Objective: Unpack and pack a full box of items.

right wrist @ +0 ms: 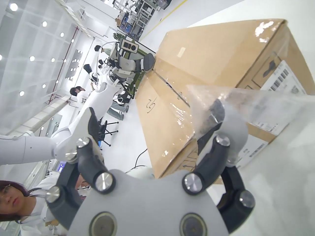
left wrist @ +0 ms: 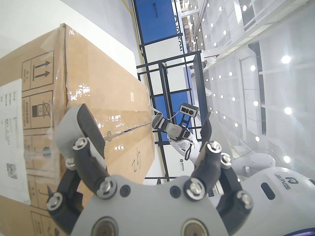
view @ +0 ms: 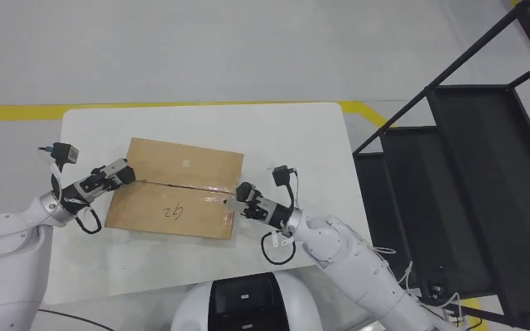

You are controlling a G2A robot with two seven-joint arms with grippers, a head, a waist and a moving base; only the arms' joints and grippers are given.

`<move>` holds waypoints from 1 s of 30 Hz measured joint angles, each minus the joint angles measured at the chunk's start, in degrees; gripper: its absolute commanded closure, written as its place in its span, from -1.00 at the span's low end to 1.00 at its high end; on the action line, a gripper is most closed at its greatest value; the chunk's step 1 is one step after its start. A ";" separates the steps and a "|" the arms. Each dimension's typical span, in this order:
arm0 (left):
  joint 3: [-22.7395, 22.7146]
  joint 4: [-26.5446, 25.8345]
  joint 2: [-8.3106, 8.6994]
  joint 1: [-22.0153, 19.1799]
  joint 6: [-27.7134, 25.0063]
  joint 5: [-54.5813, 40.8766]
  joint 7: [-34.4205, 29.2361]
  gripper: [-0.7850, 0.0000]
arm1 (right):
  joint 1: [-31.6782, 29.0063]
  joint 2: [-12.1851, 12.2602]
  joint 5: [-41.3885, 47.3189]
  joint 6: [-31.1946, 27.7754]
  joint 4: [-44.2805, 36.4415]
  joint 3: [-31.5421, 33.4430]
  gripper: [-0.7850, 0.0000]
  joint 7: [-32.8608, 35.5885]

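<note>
A closed, rectangular brown cardboard box (view: 178, 186) lies flat on a white tabletop (view: 290, 136), between the two sets of fingers, one set at each short end. Its top flaps meet in a centre seam covered by shiny clear tape (right wrist: 181, 116), with a handwritten mark beside the seam.

The left gripper (view: 118, 175) sits at one end of that seam. Its fingers (left wrist: 89, 128) are spread wide and hold nothing. One dark pad is right at the box's top edge, and the other stands in the air beside the box.

The right gripper (view: 245, 199) is at the opposite end of the seam, and its fingers (right wrist: 92, 124) are also wide apart. A loose, lifted flap of the clear tape drapes over one finger near the box's corner, but the fingers are not closed on it. A white printed label (right wrist: 278, 84) on the box's end face lies just beyond that draped finger.
</note>
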 measured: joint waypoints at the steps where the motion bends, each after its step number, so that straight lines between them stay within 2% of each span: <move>1: 0.00 0.00 0.00 0.00 0.00 0.00 0.00 -1.00 | 0.30 -0.11 -0.05 0.16 -0.08 -0.31 -1.00 0.05; 12: 0.00 0.00 0.00 0.00 0.00 0.00 0.00 -1.00 | 2.89 -0.90 -0.90 2.63 0.26 -2.14 -1.00 1.39; 21: 0.00 0.00 0.00 0.00 0.00 0.00 0.00 -1.00 | 5.24 -1.48 -1.22 4.16 0.00 -4.03 -1.00 5.28; 30: 0.00 0.00 0.00 0.00 0.00 0.00 0.00 -1.00 | 8.85 -2.83 -1.15 6.68 2.46 -7.10 -1.00 5.99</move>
